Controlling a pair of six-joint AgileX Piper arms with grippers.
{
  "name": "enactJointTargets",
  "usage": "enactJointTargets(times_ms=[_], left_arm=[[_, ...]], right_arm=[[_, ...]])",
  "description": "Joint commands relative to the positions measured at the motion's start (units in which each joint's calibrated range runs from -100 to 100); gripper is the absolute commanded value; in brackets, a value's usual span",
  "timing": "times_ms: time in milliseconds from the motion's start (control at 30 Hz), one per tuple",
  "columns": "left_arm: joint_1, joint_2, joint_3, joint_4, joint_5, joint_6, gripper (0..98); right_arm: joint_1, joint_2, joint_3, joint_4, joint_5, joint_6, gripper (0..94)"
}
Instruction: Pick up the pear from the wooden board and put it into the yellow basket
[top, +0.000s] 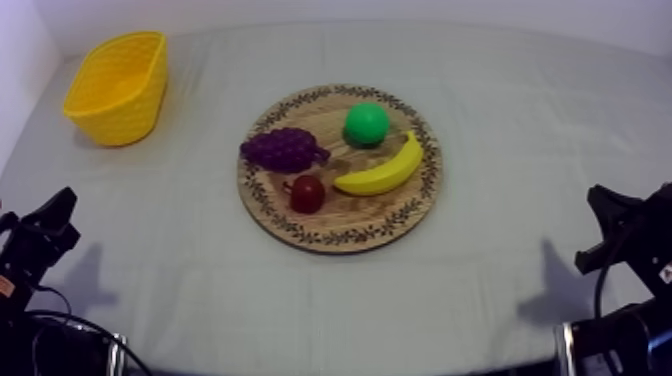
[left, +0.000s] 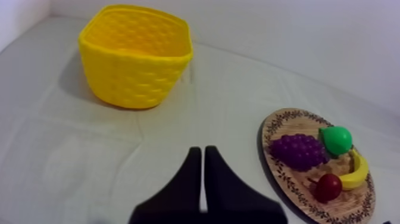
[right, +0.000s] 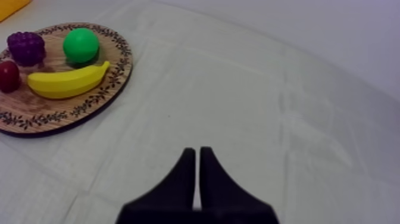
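A green pear (top: 366, 124) lies on the round wooden board (top: 340, 228), at its far side. The pear (left: 336, 140) sits beside purple grapes (left: 296, 151) in the left wrist view, and the pear (right: 81, 45) sits above the banana (right: 66, 81) in the right wrist view. The yellow basket (top: 120, 86) stands at the far left of the table; its wall (left: 132, 77) is upright and nothing shows inside. My left gripper (top: 60, 212) rests low at the left, fingers together (left: 202, 156). My right gripper (top: 604, 200) rests low at the right, also shut (right: 197, 155) on nothing.
The board (right: 36, 119) also carries a bunch of grapes (top: 284, 149), a small red fruit (top: 307, 194) and a banana (top: 382, 172). Open grey-white cloth (top: 180, 270) lies between the board and both grippers, and between board and basket.
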Motion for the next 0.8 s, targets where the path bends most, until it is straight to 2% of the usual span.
enactJointTargets(times_ms=[0,467,667,767], left_arm=[[0.0,0.0,0.0,0.01,0.0,0.0,0.0],[0.0,0.0,0.0,0.01,0.1,-0.1,0.0],[1.2,0.0,-0.9,0.12,5.4,-0.4,0.0],[2.8,0.0,-1.2,0.86,6.2,-2.0,0.0]], right_arm=[[0.0,0.0,0.0,0.0,0.0,0.0,0.4],[0.0,0.0,0.0,0.0,0.0,0.0,0.4],[0.0,0.0,0.0,0.0,0.0,0.0,0.4],[0.0,0.0,0.0,0.0,0.0,0.0,0.4]])
